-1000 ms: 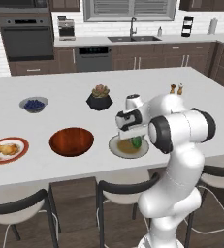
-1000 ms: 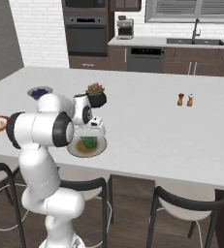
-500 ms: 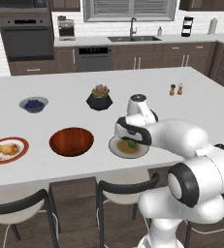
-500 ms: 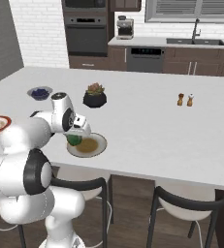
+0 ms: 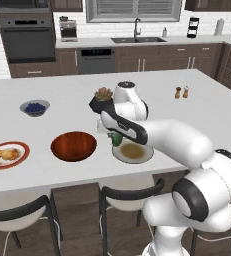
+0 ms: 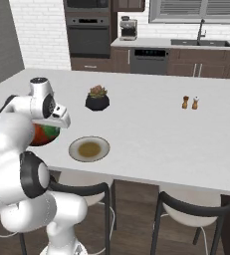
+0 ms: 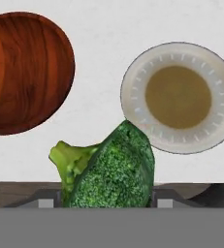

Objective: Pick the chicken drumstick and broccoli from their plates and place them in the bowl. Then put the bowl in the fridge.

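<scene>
My gripper (image 5: 116,138) is shut on the broccoli (image 5: 117,139), a bright green lump held above the counter between the bowl and the beige plate. In the hand view the broccoli (image 7: 108,169) covers the fingertips, with the reddish-brown wooden bowl (image 7: 26,72) at upper left and the bare beige plate with a brownish centre (image 7: 179,97) at upper right. The bowl (image 5: 73,146) holds nothing. Left of it, the chicken drumstick (image 5: 6,152) lies on the red-rimmed white plate (image 5: 22,156). From the right base view the broccoli (image 6: 51,132) hangs beside the beige plate (image 6: 89,149).
A grey bowl of blueberries (image 5: 35,107) and a potted succulent (image 5: 103,94) stand further back on the white island. Salt and pepper shakers (image 5: 181,92) are at the far right. Dark stools line the near edge. A tall grey surface (image 6: 2,40) rises at far left.
The broccoli has left the beige plate, gripped in my gripper, and has moved left towards the wooden bowl. The arm has stretched out and risen.
</scene>
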{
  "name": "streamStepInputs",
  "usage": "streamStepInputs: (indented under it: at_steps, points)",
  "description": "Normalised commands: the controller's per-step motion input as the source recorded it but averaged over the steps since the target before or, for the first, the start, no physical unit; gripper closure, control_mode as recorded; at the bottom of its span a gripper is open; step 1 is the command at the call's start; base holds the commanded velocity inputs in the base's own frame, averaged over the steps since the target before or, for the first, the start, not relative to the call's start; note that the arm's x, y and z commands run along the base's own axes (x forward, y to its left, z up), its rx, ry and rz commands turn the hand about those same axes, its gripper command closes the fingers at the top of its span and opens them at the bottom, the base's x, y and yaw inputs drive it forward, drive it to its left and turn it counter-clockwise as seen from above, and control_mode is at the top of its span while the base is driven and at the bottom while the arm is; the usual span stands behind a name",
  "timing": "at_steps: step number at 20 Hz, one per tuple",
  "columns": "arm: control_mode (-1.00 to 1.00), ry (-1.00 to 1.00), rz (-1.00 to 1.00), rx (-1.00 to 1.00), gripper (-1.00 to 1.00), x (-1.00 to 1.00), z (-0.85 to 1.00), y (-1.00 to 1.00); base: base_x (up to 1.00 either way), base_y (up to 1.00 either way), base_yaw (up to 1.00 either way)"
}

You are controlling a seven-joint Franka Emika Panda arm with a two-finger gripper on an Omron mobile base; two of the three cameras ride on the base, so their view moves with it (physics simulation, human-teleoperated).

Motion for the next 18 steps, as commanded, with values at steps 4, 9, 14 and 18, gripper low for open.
streamStepInputs:
  at_steps: [4,9,14,18]
  points:
    - [-1.0,-0.01,0.06,0.21,1.0,0.11,-0.11,0.8,0.0,0.0,0.0]
    - [-1.0,0.01,0.0,0.12,1.0,0.57,-0.06,0.57,0.0,0.0,0.0]
    - [-1.0,0.01,0.0,-0.05,1.0,0.59,-0.08,0.35,0.0,0.0,0.0]
    - [-1.0,0.0,0.0,-0.05,1.0,0.61,-0.23,0.33,0.0,0.0,0.0]
